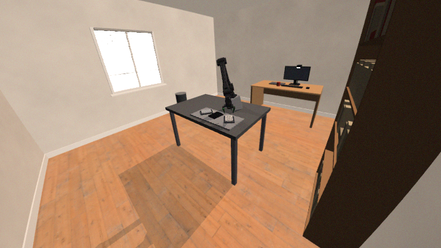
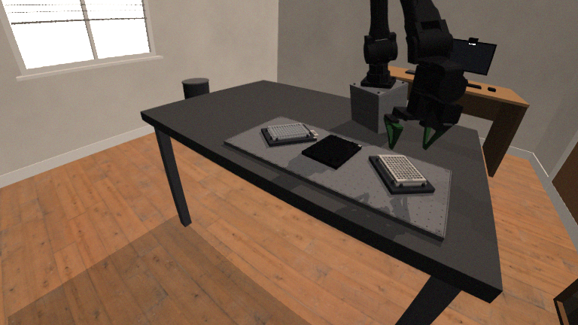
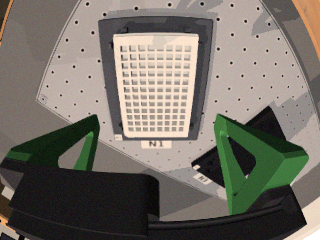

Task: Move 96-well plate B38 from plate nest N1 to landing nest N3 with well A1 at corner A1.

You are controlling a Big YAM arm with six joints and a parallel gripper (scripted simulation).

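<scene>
Jaws: gripper is hanging fully spread, green fingers wide apart, holding nothing.
Position: sitting above the bench, just behind plate nest N1, not touching anything.
Plate B38: white 96-well plate is lying flat in N1; the N1 label is readable in the wrist view at the near short end.
Landing nest N3: I'm taking the bare black square mid-deck as the target, between the two plate nests.
Plate B83: other plate is sitting in its own nest at the far-left end of the grey deck, well apart from the arm.
Handling: probably light, rigid moulded plastic with slick walls; should not flex, but could slip or tilt if pinched off-centre.
Grip point: I'd be taking it across the two long sides, mid-length, low on the skirt, keeping it level.
A1 check: ID labels are too small to read from here; can't tell orientation.
</scene>
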